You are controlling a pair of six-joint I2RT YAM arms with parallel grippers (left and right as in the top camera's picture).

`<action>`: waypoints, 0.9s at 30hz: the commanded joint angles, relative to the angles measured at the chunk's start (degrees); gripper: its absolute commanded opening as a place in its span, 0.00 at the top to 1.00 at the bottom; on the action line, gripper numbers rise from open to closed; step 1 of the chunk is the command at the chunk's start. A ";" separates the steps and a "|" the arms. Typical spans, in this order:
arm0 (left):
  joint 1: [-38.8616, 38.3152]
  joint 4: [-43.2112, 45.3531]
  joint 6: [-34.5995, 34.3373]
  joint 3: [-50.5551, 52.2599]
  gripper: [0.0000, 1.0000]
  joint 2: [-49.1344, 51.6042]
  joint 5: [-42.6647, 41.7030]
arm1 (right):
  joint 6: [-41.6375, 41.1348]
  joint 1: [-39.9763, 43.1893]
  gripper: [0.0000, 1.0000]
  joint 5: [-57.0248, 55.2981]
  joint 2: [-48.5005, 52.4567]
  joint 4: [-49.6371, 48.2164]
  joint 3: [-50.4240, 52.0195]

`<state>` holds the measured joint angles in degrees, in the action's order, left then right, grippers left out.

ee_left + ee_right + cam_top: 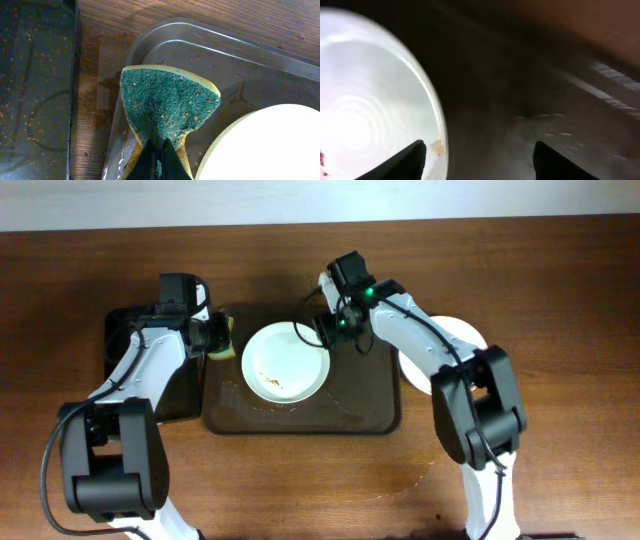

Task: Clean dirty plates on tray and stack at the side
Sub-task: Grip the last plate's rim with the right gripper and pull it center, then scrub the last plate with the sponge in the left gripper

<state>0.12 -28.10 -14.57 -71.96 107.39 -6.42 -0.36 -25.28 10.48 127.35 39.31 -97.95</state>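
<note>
Two trays lie side by side on the wooden table [560, 270]. Farthest left is the narrower black tray [120, 345], its floor dotted with pale crumbs in the left wrist view [35, 75]. The left arm reaches over it, and the left gripper [214, 338] sits at the left rim of the tray [300, 415], the big dark brown one. Its fingers [150, 162] are pinched narrow on a sponge [167, 105] and hold it by the middle. The green scouring face is turned to the wrist camera, with a yellow edge showing along the top. From overhead the sponge [224, 342] hangs over the brown tray's upper left corner [200, 37], just beside the plate but apart from it.

A round white plate [286, 361] rests on the left half of the brown tray, with small brown-orange specks on its lower half. Its rim also fills the lower right of the left wrist view [265, 145].

The right gripper [322, 332] is at the plate's upper right edge. In the right wrist view its fingers are spread wide and hold nothing [480, 160]. One fingertip [412, 157] overlaps the plate's rim [370, 100] beside a small orange smear [437, 146], the other is over the bare tray floor [530, 90].

Farther right, off the tray, a second plate [462, 333] lies on the table, partly hidden by the right arm.
</note>
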 commanded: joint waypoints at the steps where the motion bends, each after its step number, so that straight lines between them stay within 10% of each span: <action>1: 0.07 -0.07 -0.55 -0.83 0.99 0.50 0.22 | 2.69 -1.44 0.41 4.20 2.49 0.28 -0.74; 4: 0.04 -0.50 -0.59 -0.83 0.99 0.50 0.17 | -7.69 -3.17 0.49 5.57 4.35 -0.98 -0.72; 8: 0.04 -0.72 -0.59 -0.83 0.99 0.50 0.15 | -20.11 -4.94 0.96 4.92 5.88 -0.20 -0.70; 14: -5.11 -1.01 -0.59 -0.83 0.99 0.50 -0.87 | -44.44 -2.67 0.96 -3.10 5.88 5.25 -0.70; 27: -15.50 6.93 1.68 -1.03 0.99 14.23 0.37 | -41.68 -0.09 0.96 0.48 5.88 3.13 -0.70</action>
<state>-14.31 -20.08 -14.57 -74.30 116.81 0.62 -41.98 -25.56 13.04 130.89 41.98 -99.74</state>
